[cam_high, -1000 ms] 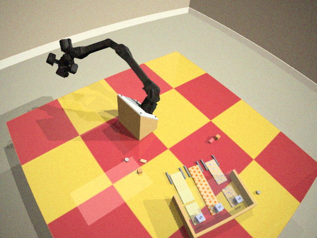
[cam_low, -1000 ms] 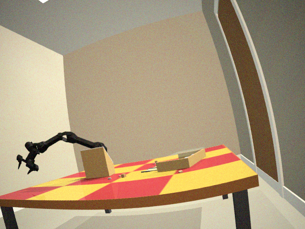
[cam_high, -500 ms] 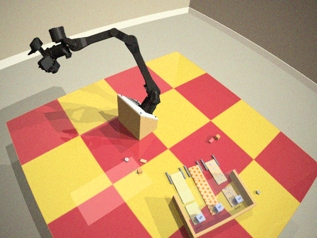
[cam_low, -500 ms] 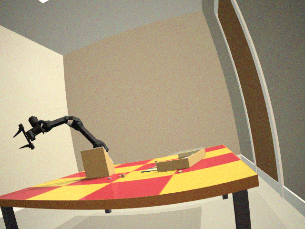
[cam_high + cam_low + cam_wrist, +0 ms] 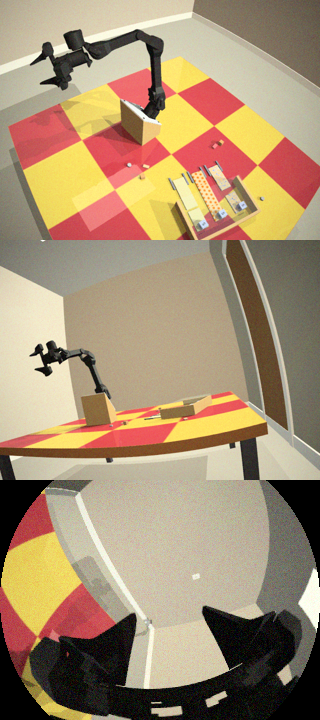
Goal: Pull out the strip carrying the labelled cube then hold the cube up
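My gripper (image 5: pixel 35 74) (image 5: pixel 32 362) (image 5: pixel 170 613) is open and empty, high up and far from the strips. An orange-dotted strip (image 5: pixel 205 189) runs unbroken into the wooden enclosure (image 5: pixel 186 222) (image 5: pixel 178 411), with a cube (image 5: pixel 221 214) marked S on its inner end. The pale yellow strip (image 5: pixel 184 192) is split from its inner piece (image 5: pixel 195 215), which carries another S cube (image 5: pixel 203 224). The blue-speckled strip (image 5: pixel 219 178) has a wide gap before its inner piece (image 5: pixel 231 198), beside a third S cube (image 5: pixel 241 205). Grey bars flank each outer end.
The arm's wooden base block (image 5: pixel 131 124) (image 5: pixel 95 409) stands left of the strips. Near it lie a grey disc (image 5: pixel 129 165), a tan piece (image 5: pixel 146 166) and an orange block (image 5: pixel 142 176). A red block (image 5: pixel 214 146) and a brown block (image 5: pixel 221 142) lie beyond the strips.
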